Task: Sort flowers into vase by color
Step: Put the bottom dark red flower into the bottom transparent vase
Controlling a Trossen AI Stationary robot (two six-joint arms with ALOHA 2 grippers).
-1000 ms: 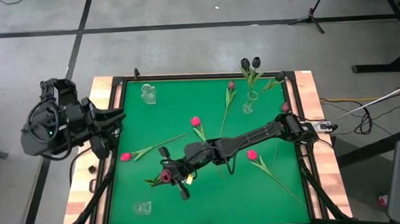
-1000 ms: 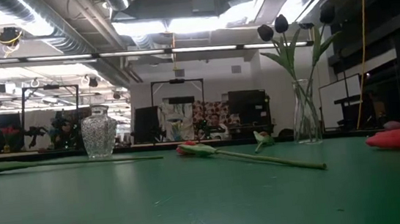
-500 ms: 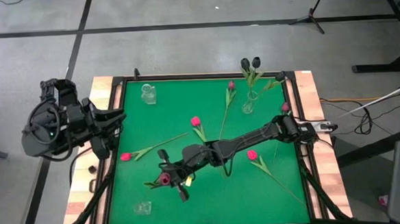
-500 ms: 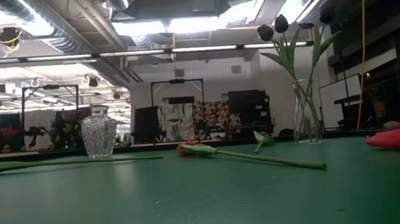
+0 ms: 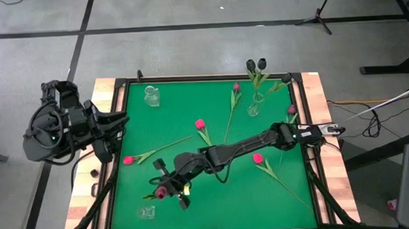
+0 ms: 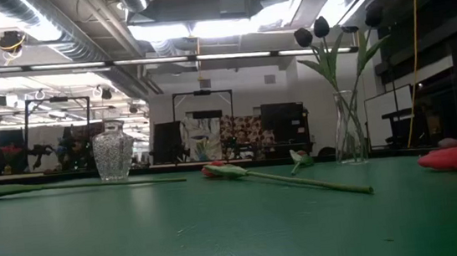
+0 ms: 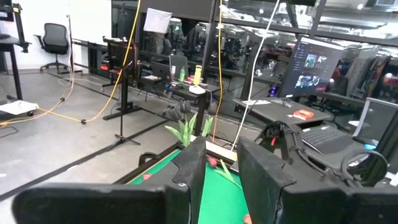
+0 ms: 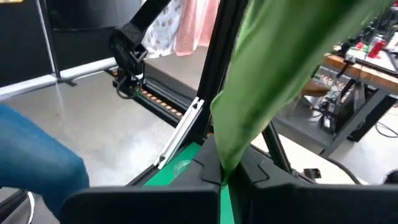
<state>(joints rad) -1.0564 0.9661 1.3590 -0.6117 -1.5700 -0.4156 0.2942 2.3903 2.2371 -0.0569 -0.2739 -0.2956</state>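
Moved: pink-red tulip (image 5: 161, 193), carried nearer and leftward over the green worktop (image 5: 190, 115). Right gripper (image 5: 168, 187), fingers closed on its stem, leaf filling the wrist view. Left gripper (image 7: 214, 171), parked off the worktop's left edge, fingers slightly apart, empty. Step: transport. Next, likely: upend stem into near-left small vase (image 5: 146, 213).

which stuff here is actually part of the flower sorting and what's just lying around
Job: loose tulips on the green mat; tall vase holding dark tulips; squat vase; small vase; right gripper shut on a pink tulip.
Around: left gripper parked at the table edge; tripod; floor cables.
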